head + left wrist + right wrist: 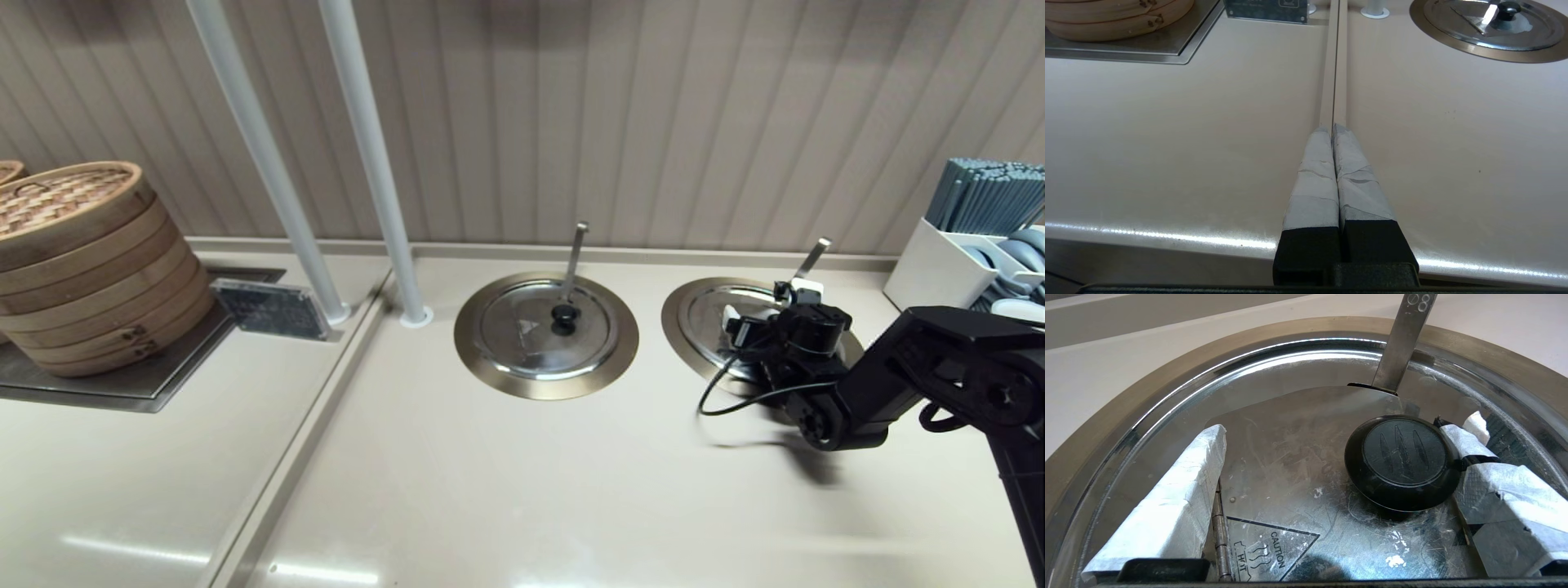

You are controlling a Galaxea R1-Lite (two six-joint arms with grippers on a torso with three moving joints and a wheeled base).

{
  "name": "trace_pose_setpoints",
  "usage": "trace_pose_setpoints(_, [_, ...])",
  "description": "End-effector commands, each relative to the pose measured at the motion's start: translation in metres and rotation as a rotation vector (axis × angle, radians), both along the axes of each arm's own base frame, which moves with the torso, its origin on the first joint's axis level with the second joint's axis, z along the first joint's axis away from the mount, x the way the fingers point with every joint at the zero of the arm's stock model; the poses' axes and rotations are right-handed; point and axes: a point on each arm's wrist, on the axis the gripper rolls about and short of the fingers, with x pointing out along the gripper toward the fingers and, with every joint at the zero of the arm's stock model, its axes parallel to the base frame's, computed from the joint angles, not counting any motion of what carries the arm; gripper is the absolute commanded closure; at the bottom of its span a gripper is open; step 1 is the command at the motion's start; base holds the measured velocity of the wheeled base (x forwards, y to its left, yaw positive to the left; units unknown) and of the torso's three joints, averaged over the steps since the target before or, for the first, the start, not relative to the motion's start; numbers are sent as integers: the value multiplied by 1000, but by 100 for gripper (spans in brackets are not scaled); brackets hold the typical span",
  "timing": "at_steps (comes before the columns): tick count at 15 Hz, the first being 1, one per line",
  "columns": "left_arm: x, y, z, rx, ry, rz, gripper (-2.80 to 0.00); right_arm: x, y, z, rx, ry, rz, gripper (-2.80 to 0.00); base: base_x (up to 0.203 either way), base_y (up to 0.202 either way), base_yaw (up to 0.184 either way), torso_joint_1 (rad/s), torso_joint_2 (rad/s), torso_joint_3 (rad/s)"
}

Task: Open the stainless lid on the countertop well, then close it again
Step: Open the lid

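At the right of the head view, the right gripper (1339, 465) hangs low over the stainless lid (1290, 457) seated on the countertop well (684, 322) — fingers spread wide, holding nothing, its black knob (1400, 461) against 1 pad. The left gripper (1333, 134) is pressed closed over the bench (1167, 143) — idle.

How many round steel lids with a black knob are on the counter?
2. The stainless lid sits in the countertop well on the robot's right, under the open right pincer. The twin lid, with the nearly upright ladle handle, lies toward the middle. None looks hidden.
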Motion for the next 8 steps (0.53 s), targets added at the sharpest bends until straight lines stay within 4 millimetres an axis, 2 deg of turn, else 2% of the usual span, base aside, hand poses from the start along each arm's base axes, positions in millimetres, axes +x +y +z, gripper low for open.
trace_pose_setpoints(1, [0,0,0,0,0,1,0,-1,1,7,3,-24,1,-280,0,0,0,0,0,0])
trace_pose_setpoints(8, [0,0,0,0,0,1,0,-9,13,19,18,-37,27,-280,0,0,0,0,0,0])
